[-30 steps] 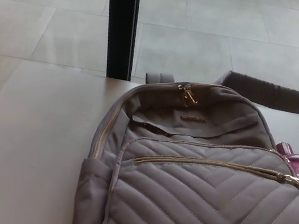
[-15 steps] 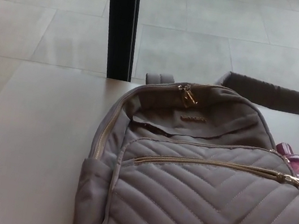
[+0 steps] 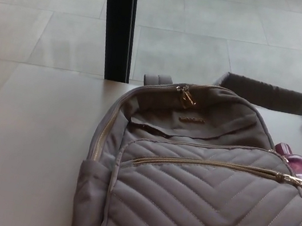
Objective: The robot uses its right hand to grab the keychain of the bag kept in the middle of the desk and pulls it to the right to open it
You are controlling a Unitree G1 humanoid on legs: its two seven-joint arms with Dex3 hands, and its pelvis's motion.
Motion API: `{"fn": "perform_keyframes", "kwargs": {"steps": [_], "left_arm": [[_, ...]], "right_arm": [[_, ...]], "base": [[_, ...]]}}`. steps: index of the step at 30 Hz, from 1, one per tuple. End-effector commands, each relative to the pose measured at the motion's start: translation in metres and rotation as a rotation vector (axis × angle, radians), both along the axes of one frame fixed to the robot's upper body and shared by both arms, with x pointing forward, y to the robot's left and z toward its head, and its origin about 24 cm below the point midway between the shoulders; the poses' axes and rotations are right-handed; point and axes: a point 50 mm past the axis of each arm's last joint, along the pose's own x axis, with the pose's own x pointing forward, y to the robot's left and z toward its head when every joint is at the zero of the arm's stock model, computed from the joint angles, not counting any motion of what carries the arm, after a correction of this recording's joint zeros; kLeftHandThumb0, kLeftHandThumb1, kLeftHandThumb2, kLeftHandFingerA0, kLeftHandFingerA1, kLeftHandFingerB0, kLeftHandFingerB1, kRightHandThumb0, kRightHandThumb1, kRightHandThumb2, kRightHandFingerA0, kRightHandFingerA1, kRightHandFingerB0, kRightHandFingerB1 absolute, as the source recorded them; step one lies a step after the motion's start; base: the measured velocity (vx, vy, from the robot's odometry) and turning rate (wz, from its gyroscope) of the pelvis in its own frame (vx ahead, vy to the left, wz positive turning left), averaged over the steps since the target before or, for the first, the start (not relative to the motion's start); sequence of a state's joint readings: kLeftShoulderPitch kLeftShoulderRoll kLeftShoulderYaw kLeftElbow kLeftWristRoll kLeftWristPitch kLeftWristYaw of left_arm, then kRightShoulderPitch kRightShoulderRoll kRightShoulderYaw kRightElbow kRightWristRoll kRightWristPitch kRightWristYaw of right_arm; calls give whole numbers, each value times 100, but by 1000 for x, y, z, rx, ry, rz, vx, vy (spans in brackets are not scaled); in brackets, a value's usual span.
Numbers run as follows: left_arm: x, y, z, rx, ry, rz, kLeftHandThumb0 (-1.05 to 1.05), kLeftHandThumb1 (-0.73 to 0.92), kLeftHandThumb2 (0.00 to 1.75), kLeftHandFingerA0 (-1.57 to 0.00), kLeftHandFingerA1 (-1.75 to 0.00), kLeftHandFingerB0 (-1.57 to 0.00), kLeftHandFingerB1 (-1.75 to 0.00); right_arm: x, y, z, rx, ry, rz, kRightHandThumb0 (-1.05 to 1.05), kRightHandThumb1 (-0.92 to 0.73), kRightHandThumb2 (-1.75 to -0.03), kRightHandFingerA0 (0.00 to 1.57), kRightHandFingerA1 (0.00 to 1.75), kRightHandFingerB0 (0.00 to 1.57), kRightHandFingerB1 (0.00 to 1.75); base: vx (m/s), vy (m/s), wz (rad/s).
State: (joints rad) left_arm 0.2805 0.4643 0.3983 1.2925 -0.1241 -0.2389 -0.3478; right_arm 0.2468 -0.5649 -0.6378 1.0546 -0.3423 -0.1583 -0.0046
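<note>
A taupe quilted backpack (image 3: 201,197) lies flat on the pale desk (image 3: 28,150), filling the lower right of the head view. Its front pocket zipper (image 3: 206,164) runs left to right, with the gold puller (image 3: 299,182) at the right end. A pink bottle (image 3: 296,163) sits right beside that puller, at the bag's right edge. Two gold pullers (image 3: 186,96) of the main zipper meet at the top of the bag. Neither of my hands shows.
A black post (image 3: 118,23) stands behind the desk's far edge, left of the bag. The bag's padded shoulder strap (image 3: 267,93) lies across the desk at the back right. Grey floor tiles lie beyond the desk.
The whole picture has shifted slightly left and down, so the camera has moved. The bag itself lies as before.
</note>
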Motion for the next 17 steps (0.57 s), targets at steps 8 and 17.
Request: {"fn": "perform_keyframes", "kwargs": {"steps": [8, 17], "left_arm": [[-2, 14, 11, 44, 40, -9, -86, 92, 81, -44, -50, -29, -35], [-1, 16, 13, 50, 47, -25, -90, 91, 84, -45, -51, -29, -39]], "right_arm": [[0, 21, -22, 294, -100, 32, -64, -72, -62, 36, 63, 17, 35], [-4, 22, -24, 295, -96, 37, -63, -70, -61, 60, 64, 19, 34]], "base": [[0, 0, 0], [0, 0, 0]]}}
